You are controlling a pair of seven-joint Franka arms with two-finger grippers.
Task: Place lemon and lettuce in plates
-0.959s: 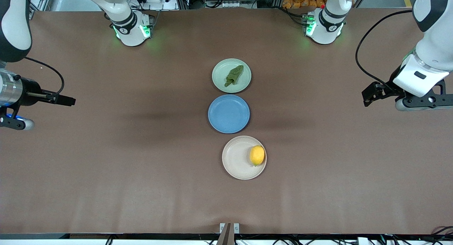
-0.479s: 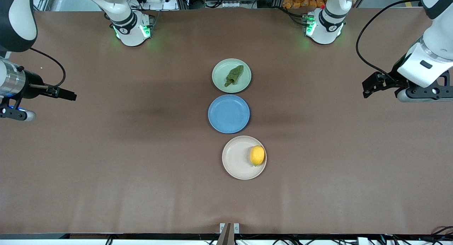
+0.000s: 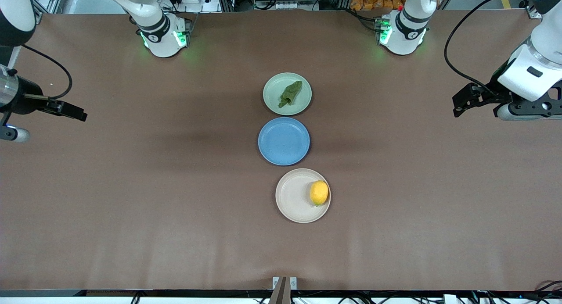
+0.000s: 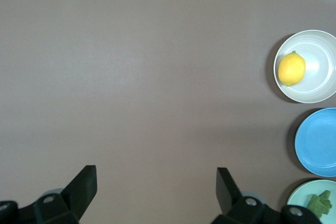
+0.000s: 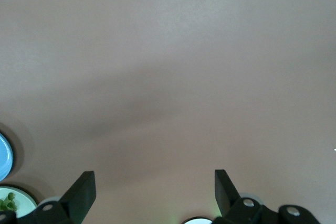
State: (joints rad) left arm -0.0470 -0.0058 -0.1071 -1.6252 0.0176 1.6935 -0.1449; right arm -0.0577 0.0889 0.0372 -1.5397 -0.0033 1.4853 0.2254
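Note:
The yellow lemon lies in the beige-white plate, the plate nearest the front camera. The dark-green lettuce lies in the mint plate, the plate farthest from it. My left gripper hangs open and empty high over bare table at the left arm's end; its wrist view shows the open gripper, the lemon and the lettuce. My right gripper is open and empty, high over the right arm's end.
A blue plate with nothing in it sits between the two other plates. The brown table stretches wide on both sides of the row of plates. The arm bases stand along the table's edge farthest from the front camera.
Both grippers have drawn back toward the arms' bases, the right one also outward toward its end of the table. The lemon, lettuce and plates have not moved.

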